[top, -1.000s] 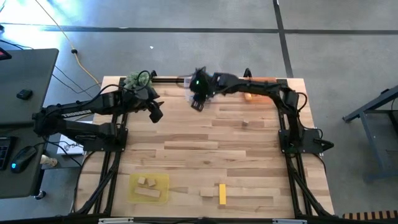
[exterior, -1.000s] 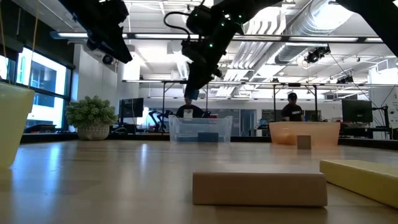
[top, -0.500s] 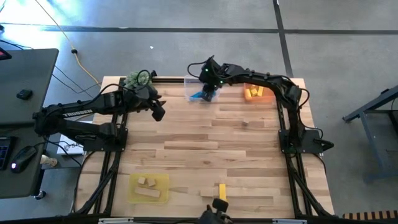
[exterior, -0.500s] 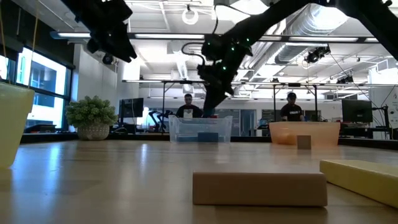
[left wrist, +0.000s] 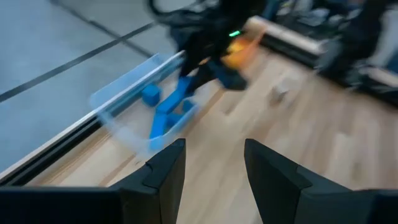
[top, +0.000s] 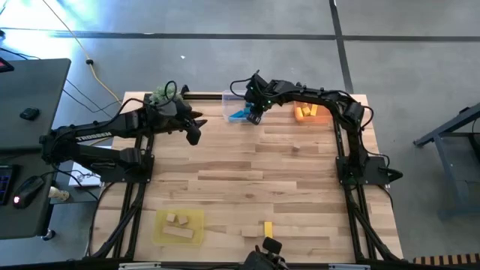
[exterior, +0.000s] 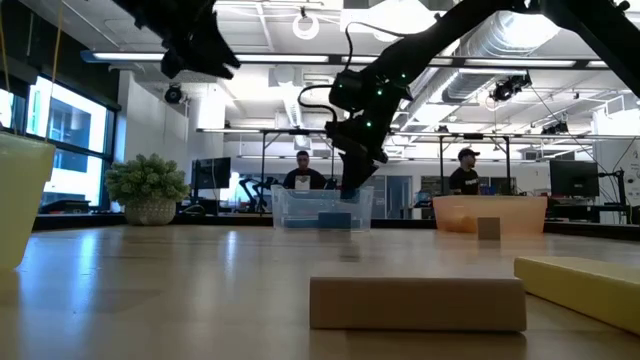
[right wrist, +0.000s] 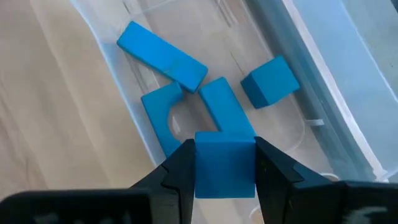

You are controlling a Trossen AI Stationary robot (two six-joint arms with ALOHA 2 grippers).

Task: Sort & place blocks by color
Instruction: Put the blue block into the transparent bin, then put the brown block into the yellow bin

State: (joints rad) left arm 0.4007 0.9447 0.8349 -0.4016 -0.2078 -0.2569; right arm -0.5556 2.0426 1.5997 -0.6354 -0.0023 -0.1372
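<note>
My right gripper [top: 254, 117] hangs over the clear tray [top: 234, 101] at the table's far edge, shut on a blue block [right wrist: 224, 163]. Several more blue blocks [right wrist: 163, 56] lie in that tray. Left of the tray, my left gripper [top: 193, 135] hovers above the table, open, with nothing between its fingers [left wrist: 214, 168]. Yellow blocks [top: 305, 112] lie in the orange tray [top: 318, 97]. Plain wood blocks [top: 177, 220] lie in the yellow tray [top: 196, 234]. A wood bar [top: 250, 232], a yellow bar [top: 268, 228] and a small wood block [top: 296, 148] lie loose on the table. My right gripper pinches the blue block by two opposite sides [right wrist: 200, 168] between its two fingers. The fingers slant down from above. The block is lifted clear, just above the blue blocks in the clear tray.
A green plant ball [top: 160, 97] sits at the far left corner, behind my left arm. The middle of the wooden table [top: 247, 176] is bare. In the low view, people stand in the room beyond the table.
My right gripper has carried the blue block down to just over the clear tray. My left gripper has tipped and rolled a little where it hovers.
</note>
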